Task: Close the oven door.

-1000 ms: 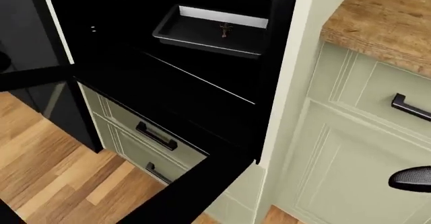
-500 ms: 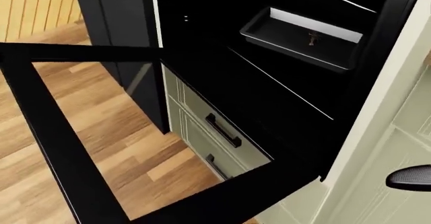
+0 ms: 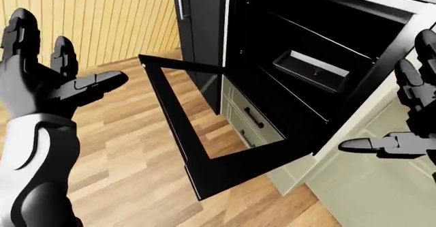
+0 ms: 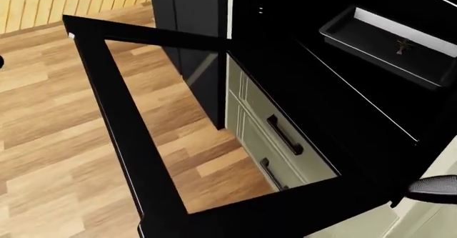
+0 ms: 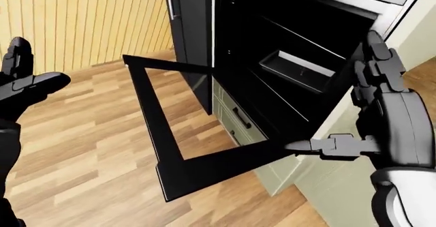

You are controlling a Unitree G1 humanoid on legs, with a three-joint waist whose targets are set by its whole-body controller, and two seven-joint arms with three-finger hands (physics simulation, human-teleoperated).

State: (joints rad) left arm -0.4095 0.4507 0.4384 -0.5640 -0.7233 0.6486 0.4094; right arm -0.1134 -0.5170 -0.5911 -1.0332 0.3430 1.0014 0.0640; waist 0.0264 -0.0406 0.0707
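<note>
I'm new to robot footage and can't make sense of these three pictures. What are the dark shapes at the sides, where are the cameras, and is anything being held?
All three pictures come from cameras on a simulated humanoid robot's head, looking over its arms. The dark shapes are its own three-finger hands: the left hand and the right hand, both open and holding nothing. Ahead is a black oven with its door folded down, open, with the wood floor visible through the glass. A dark baking tray sits on a rack inside. Below are pale green drawers with dark handles.
</note>
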